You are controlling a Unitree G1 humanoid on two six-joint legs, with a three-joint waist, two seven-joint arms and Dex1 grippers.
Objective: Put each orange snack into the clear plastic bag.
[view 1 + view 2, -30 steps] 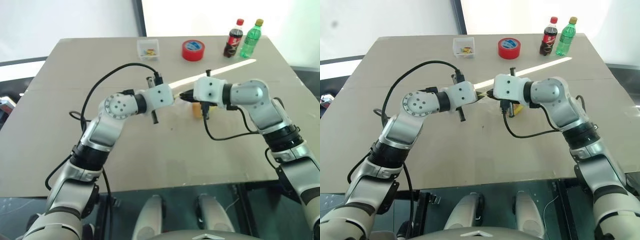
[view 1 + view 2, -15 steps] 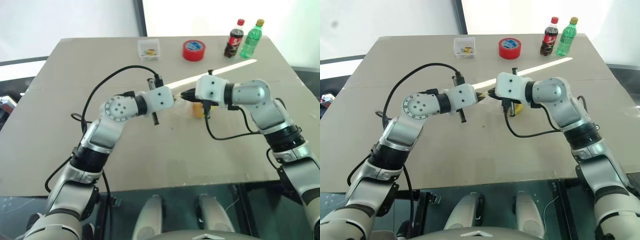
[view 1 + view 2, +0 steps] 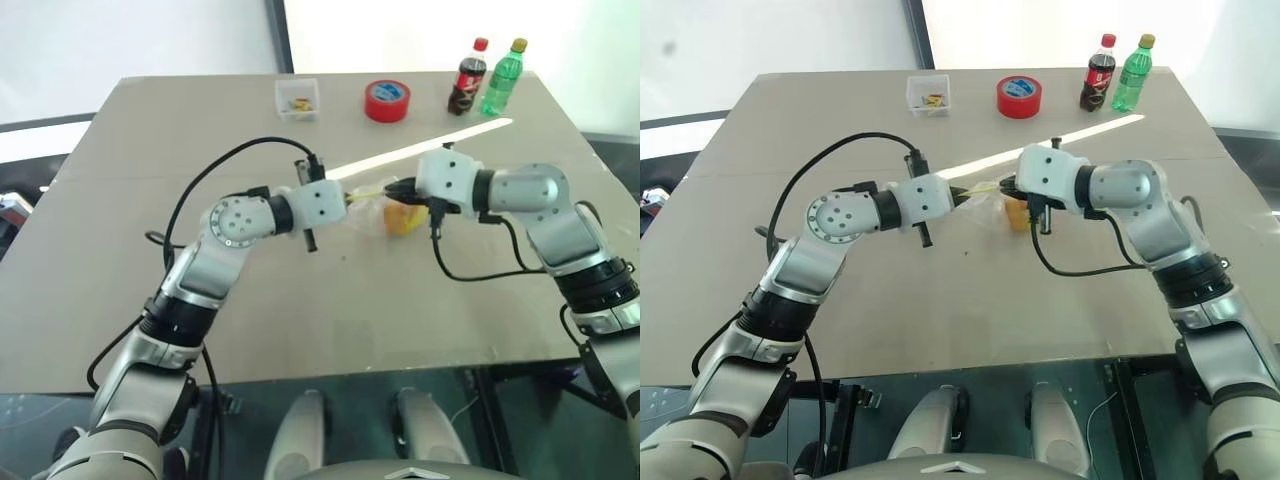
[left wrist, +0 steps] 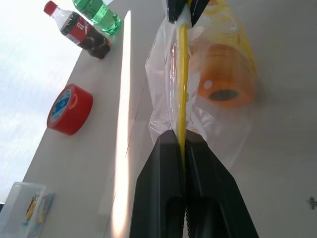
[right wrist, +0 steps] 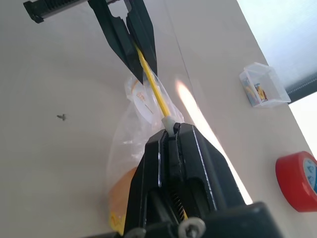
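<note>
Between my two grippers the clear plastic bag (image 3: 385,212) hangs just above the worktop (image 3: 300,300): left gripper (image 4: 184,141) clamped on one end of its yellow seal strip (image 4: 183,74), right gripper on the strip's white slider, stretching it taut, orange snacks (image 4: 224,74) inside, below.

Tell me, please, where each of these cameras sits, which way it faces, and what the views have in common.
Left and right eye views: on the head, looking forward and down at the table; both arms show.
Left wrist view: along the left gripper, shut on the clear plastic bag's yellow strip.
Right wrist view: along the right gripper, shut on the strip's white slider.
Shared: bag, an orange snack inside it, red tape roll.
</note>
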